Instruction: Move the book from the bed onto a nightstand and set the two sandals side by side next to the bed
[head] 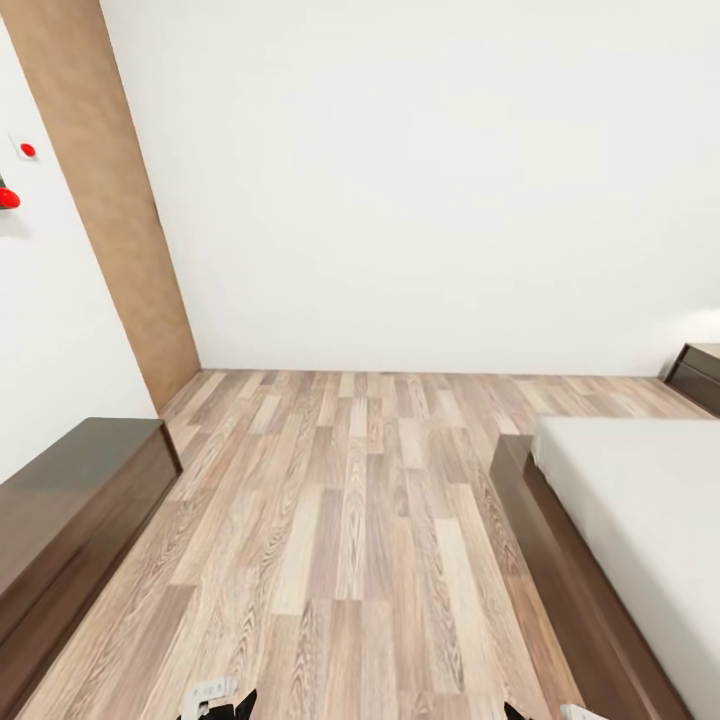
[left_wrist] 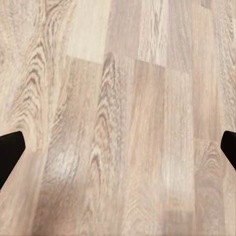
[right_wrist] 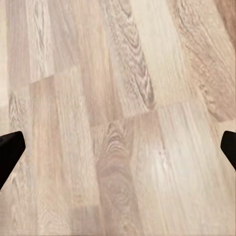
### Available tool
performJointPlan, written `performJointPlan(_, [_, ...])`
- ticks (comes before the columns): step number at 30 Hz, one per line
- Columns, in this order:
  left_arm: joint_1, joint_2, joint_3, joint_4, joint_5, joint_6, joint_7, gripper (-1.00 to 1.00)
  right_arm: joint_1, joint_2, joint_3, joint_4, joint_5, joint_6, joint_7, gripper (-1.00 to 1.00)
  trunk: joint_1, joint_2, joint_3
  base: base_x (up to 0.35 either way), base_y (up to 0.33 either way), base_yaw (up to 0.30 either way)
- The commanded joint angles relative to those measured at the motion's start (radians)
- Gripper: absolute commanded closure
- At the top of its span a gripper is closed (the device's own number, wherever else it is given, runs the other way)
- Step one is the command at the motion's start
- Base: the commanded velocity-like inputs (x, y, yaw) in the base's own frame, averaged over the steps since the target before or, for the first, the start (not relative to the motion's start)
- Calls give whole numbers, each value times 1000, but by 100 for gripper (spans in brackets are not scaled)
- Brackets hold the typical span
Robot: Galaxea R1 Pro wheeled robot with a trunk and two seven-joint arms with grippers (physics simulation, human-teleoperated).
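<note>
Low cabinet (head: 70,500): one dark wooden unit along the left wall.
Floor (head: 350,520): bare planks ahead, so the robot looks in transit.
Left claw (left_wrist: 118,152): spread wide, empty, hovering over planks.
Right claw (right_wrist: 118,150): spread wide too, nothing gripped.
Bed (head: 640,520): one, at right; mattress corner bare here.
Nightstand (head: 700,375): one, beyond the bed.
Book, sandals: not spotted yet.
</note>
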Motion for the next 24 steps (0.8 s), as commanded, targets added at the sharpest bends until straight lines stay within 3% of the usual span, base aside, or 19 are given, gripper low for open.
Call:
performJointPlan(1, [-1,0,8,1,4,0,-9,-100,-1,14,6,1,-10,-3,3,-100,0,0,-1,332,0,0])
performJointPlan(6, [-1,0,8,2,4,0,-9,-100,-1,36,6,1,-11,8,1,-100,0,0,-1,332,0,0])
performJointPlan(24, [0,-23,9,3,5,0,-9,-100,-1,39,4,38,-12,-4,4,-100,0,0,-1,314,0,0])
